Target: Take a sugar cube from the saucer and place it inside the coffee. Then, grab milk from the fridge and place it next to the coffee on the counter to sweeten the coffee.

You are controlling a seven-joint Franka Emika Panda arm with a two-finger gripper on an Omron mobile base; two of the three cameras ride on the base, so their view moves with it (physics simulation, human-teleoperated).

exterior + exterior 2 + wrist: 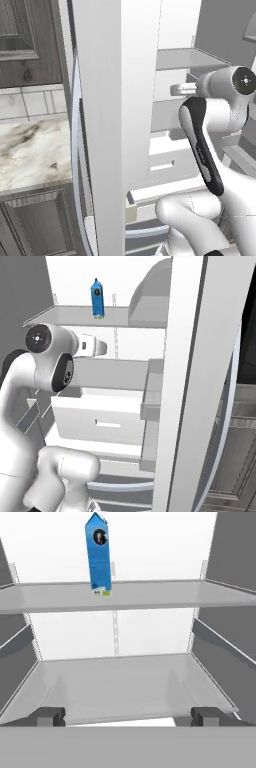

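The milk (98, 554) stands upright on the shelf (150, 594) above the spread, empty jaws.

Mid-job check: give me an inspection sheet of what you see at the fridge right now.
Surface: counter beside the open fridge, marble patch bare.
Job's things: milk upright on the upper shelf, left of centre in the hand view.
Clutter: nothing seen; lower shelf bare.
Tool: tool open, fingertips wide apart, level with the lower shelf, below the milk, holding nothing.
Cables: nothing seen.
Surroundings: fridge door swung open; drawer below the shelves; dark cabinets.
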